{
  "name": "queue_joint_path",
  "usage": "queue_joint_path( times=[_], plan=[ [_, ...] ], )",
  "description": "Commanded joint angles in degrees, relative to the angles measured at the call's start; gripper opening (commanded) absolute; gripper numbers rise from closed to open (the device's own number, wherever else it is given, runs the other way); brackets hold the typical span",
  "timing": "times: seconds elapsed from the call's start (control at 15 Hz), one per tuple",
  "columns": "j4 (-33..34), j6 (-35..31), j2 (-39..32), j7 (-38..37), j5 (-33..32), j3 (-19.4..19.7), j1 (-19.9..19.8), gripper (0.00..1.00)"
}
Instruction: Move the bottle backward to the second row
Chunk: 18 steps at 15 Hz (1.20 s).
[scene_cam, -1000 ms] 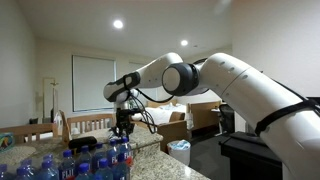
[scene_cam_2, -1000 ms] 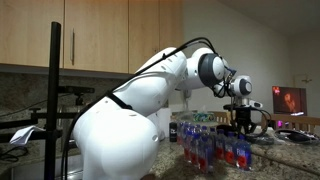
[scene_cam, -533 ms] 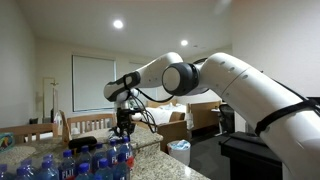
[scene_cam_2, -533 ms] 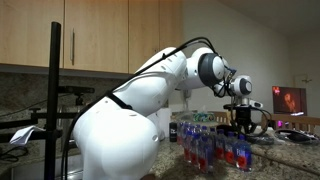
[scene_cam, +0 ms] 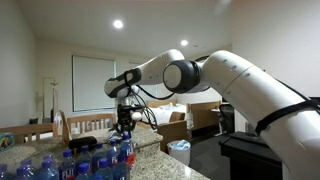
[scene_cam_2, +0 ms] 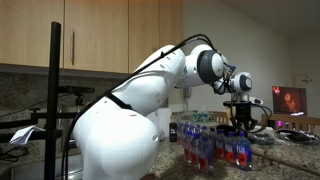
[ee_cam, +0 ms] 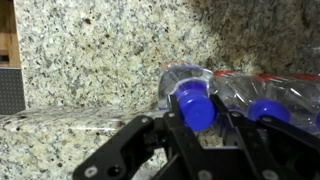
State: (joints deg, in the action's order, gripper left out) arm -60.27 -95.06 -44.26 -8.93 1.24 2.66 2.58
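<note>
In the wrist view my gripper (ee_cam: 197, 122) has its two black fingers on either side of the blue cap of the bottle (ee_cam: 196, 102), gripping it at the neck. The bottle's clear shoulder shows beyond the cap, and a red-orange patch of the label shows past it. Another blue-capped bottle (ee_cam: 268, 110) stands close on the right. In both exterior views the gripper (scene_cam: 123, 127) (scene_cam_2: 240, 124) points straight down over the far end of a cluster of small water bottles (scene_cam: 95, 162) (scene_cam_2: 208, 145). The rows cannot be told apart from here.
The bottles stand on a speckled granite counter (ee_cam: 90, 60) whose edge runs along the left of the wrist view. A wooden chair (scene_cam: 85, 125) stands beyond the counter. A black camera stand (scene_cam_2: 55, 95) rises at the left.
The gripper has risen slightly over the bottle cluster, still at the same spot. The bottles around it have not moved.
</note>
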Motion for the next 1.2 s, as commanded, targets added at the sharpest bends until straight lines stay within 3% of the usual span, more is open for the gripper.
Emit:
queue_joint_path(
  times=[0.0,0.47,0.73,0.8,1.13],
  plan=[
    [-3.1,1.6,4.6,-1.8,-1.4,0.2,0.5,0.10],
    [-8.1,3.9,10.4,-1.7,-1.3,1.5,1.1,0.10],
    [-7.8,12.7,12.8,0.1,-3.1,0.7,0.5,0.10],
    [-4.9,9.2,8.8,-0.3,-1.6,0.1,-0.1,0.35],
    [-5.2,12.3,10.2,-0.3,-2.1,0.1,-0.1,0.35]
  ],
)
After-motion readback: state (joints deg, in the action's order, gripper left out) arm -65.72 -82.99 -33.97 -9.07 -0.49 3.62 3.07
